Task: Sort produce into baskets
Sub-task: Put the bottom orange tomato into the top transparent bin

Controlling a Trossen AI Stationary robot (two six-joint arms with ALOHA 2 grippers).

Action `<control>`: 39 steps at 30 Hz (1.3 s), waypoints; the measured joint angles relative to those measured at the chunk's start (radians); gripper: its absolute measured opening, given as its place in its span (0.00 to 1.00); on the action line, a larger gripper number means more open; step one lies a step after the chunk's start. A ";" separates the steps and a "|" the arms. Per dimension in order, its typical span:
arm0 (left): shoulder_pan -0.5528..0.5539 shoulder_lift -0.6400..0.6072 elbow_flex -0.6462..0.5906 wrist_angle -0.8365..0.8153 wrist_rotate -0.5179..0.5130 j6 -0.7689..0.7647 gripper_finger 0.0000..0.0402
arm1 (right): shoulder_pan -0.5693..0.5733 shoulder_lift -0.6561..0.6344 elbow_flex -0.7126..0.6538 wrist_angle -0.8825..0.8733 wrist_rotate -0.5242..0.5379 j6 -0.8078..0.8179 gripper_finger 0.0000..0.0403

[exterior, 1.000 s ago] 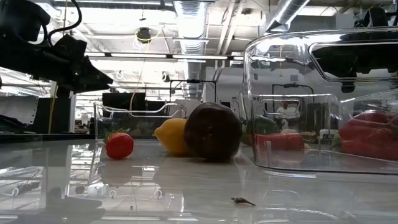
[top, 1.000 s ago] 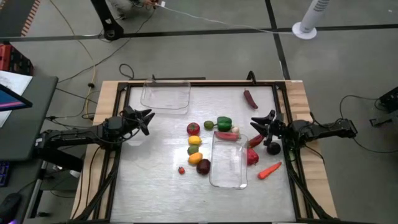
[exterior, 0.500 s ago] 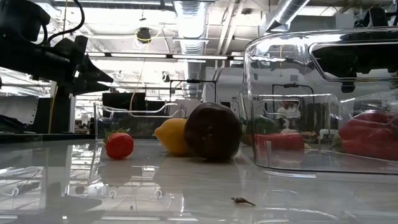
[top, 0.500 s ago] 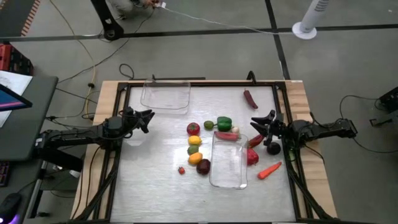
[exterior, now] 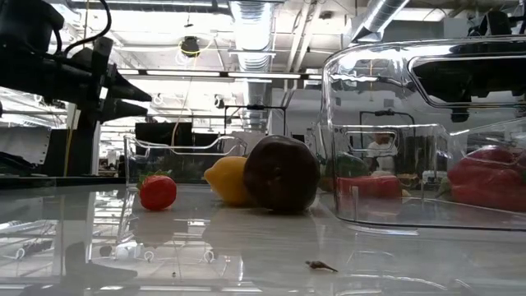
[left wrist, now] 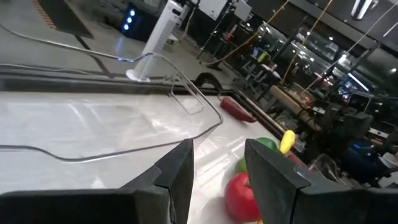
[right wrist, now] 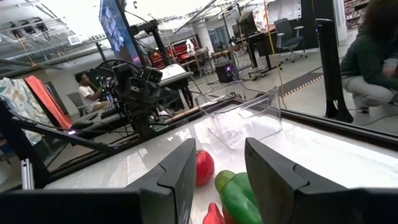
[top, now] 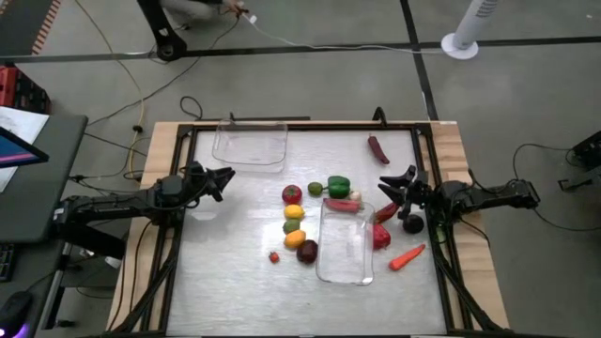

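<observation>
High view: left gripper [top: 222, 178] hangs empty, fingers parted, aimed at the round red tomato [top: 292, 194]. Right gripper [top: 402, 185] spread and empty by the clear plastic tray [top: 345, 270], likely waiting.
Low view: maroon round fruit [exterior: 283, 174] sits outside that tray.
Left wrist view: second clear tray [left wrist: 118, 121] empty, probably a sorting target.
Right wrist view: green pepper [right wrist: 234, 194] just ahead.

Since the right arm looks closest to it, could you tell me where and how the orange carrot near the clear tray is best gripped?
The orange carrot lies flat and slanted on the table, beside the clear plastic tray. I would probably bring the right gripper straight down over its thicker middle, fingers closing across its narrow width. It tapers toward one end, so the tip would likely slip, while its long sides look free.
</observation>
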 joint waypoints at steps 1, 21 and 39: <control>0.000 0.000 0.000 -0.002 -0.010 0.000 0.32 | 0.000 0.000 0.000 0.000 0.000 0.001 0.41; -0.009 0.000 0.000 0.262 0.421 0.263 0.32 | -0.016 0.001 -0.002 0.044 -0.001 0.096 0.41; -0.406 0.441 0.141 0.266 0.257 0.437 0.36 | -0.020 0.166 -0.001 0.354 0.000 -0.116 0.48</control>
